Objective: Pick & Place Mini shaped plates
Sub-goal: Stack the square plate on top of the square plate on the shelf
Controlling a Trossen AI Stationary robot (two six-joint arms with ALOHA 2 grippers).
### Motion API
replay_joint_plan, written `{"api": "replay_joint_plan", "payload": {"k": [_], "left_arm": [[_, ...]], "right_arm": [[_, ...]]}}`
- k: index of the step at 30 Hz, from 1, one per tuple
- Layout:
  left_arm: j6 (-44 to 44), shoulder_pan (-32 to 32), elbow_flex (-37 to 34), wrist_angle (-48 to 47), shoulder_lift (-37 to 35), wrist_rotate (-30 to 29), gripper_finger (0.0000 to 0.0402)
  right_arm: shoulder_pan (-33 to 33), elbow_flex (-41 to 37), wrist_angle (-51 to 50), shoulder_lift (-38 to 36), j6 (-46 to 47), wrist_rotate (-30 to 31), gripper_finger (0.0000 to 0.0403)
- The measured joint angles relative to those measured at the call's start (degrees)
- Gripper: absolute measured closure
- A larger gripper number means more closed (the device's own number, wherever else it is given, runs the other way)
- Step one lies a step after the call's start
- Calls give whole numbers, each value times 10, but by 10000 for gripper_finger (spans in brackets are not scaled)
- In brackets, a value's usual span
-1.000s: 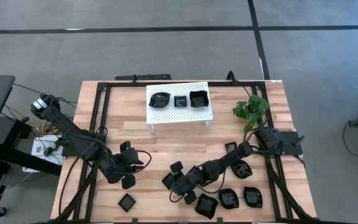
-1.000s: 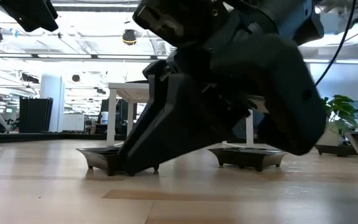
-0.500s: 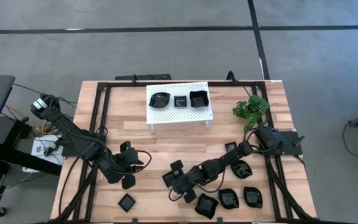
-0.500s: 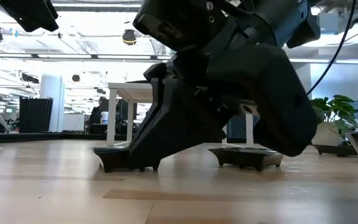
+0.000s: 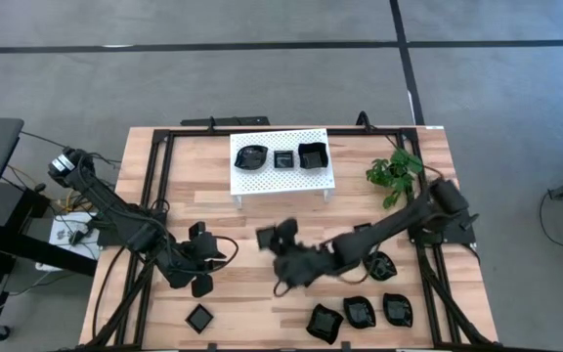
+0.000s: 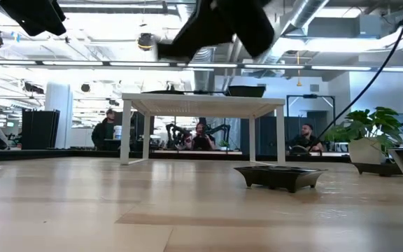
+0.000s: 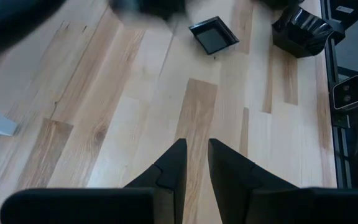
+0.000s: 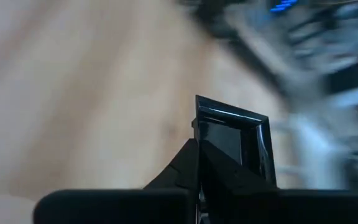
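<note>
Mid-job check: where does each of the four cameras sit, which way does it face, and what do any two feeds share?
High: overhead, facing straight down; both arms, wooden table, white perforated rack.
Low: table height, facing level across; right arm overhead, rack beyond.
Left wrist: above bare wood; left gripper, small glossy black square plate.
Right wrist: moving; right gripper shut on black square plate.
Shared: high also shows this raised plate.
</note>
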Motion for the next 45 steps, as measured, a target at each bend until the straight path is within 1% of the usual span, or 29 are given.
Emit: {"api": "replay_joint_plan", "payload": {"k": [2,4,7,9,12,14,18,21,23,26,28,31,34,40,41,45], "left_arm": [[0,0,0,0,0,-2,335],[0,0,0,0,0,-5,335],[0,0,0,0,0,-13,335],[0,0,0,0,0,-16,335],[0,0,0,0,0,-16,335],[0,0,0,0,0,-17,335],[0,0,0,0,0,-17,335],[0,0,0,0,0,-17,335],[0,0,0,0,0,-17,335],[0,0,0,0,0,-17,335],[0,0,0,0,0,-19,335],[0,0,0,0,0,-30,335],[0,0,0,0,0,-35,335],[0,0,0,0,0,-35,335],[0,0,0,0,0,-35,335],[0,0,0,0,0,-35,335]], "right_arm": [[-21,0,-14,-32,-39,26,395],[-51,0,-26,-63,-56,26,396],[-107,0,-37,-100,-61,8,400],[-146,0,-42,-118,-61,-16,401],[-201,1,-54,-130,-61,-88,401],[-231,1,-63,-129,-61,-117,401],[-271,1,-72,-124,-61,-124,401],[-290,1,-77,-124,-58,-138,402],[-302,9,-103,-126,-37,-174,402],[-314,46,-164,-124,-10,-222,402],[-317,73,-206,-124,3,-227,402],[-325,92,-217,-124,38,-245,403],[-335,94,-221,-124,65,-265,403],[-340,92,-235,-98,68,-272,403],[-338,94,-222,-94,68,-272,403],[-335,94,-227,-75,55,-273,403]]}}
